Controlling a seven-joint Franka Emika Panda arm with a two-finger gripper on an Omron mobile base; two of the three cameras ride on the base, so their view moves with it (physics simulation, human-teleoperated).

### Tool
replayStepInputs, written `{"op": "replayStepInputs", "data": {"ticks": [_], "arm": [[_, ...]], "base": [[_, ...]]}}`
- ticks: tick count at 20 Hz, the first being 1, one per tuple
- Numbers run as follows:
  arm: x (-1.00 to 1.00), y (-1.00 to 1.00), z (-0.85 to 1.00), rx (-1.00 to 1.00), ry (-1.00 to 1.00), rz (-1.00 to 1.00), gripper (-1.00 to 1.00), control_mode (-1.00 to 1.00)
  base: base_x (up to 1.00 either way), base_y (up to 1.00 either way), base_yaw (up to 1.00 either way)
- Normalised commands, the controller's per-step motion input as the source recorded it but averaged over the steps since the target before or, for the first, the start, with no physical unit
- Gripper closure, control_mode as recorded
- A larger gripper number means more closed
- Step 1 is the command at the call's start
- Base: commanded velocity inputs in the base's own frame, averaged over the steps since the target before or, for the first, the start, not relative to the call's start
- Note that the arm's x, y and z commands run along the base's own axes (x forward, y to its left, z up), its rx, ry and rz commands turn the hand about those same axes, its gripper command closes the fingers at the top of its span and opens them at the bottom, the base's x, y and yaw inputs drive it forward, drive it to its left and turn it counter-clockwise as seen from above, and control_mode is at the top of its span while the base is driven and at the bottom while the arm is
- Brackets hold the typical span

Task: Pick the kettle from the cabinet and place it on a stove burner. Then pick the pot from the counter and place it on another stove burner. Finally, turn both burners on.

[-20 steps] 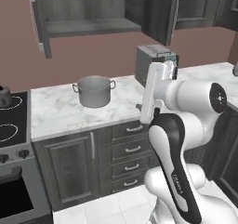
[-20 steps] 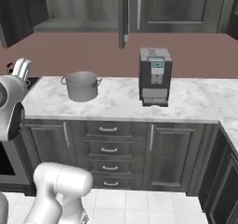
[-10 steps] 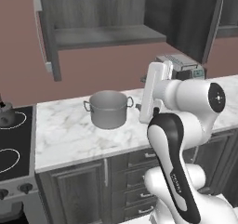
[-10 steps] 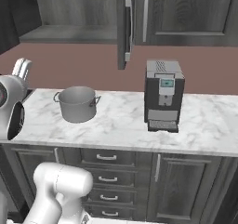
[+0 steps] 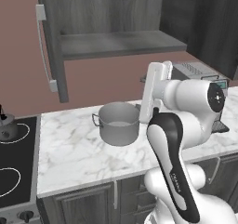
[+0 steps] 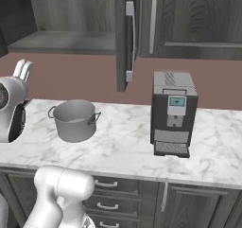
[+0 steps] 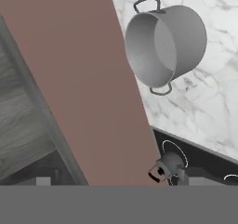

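Note:
The pot (image 5: 119, 124) stands lidless on the white marble counter (image 5: 69, 158); it also shows as a wide grey pot (image 6: 74, 119) and from above as the pot (image 7: 165, 42). My gripper (image 5: 154, 92) hangs just right of the pot and above its rim, open and holding nothing; its hand (image 6: 22, 73) shows at the left edge. The kettle (image 5: 5, 126) sits on a rear burner of the black cooktop (image 5: 21, 165), and appears as the small kettle (image 7: 166, 166) on a white ring. The cabinet (image 5: 116, 42) is open above, its shelf bare.
The open cabinet door (image 5: 52, 56) with its silver bar handle hangs over the counter's left part. A coffee machine (image 6: 173, 112) stands right of the pot, with a second open door (image 6: 124, 38) above between them. A free front burner (image 5: 8, 181) lies near the knobs.
The whole picture has shifted: the base has driven closer to the counter, so pot and cabinet look larger. The arm keeps its pose and the gripper stays open.

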Motion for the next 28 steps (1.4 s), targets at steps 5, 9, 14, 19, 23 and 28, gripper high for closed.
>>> {"op": "replayStepInputs", "data": {"ticks": [5,9,14,19,23,28], "arm": [[0.11,0.01,0.0,0.0,0.0,0.0,-1.0,-1.0],[0.3,-0.01,-0.1,-0.01,0.12,0.01,-1.0,-1.0],[0.22,-0.13,-0.19,-0.04,0.09,0.03,-1.0,-1.0],[0.05,-0.1,-0.21,-0.04,0.11,0.03,-1.0,-1.0],[0.05,0.0,-0.21,-0.12,0.14,0.08,-1.0,-1.0],[0.01,-0.03,-0.28,-0.12,0.04,0.1,-1.0,-1.0]], "base": [[0.0,0.0,0.0],[0.0,0.0,0.0],[0.0,0.0,0.0],[0.0,0.0,0.0],[0.0,0.0,0.0],[0.0,0.0,0.0]]}}
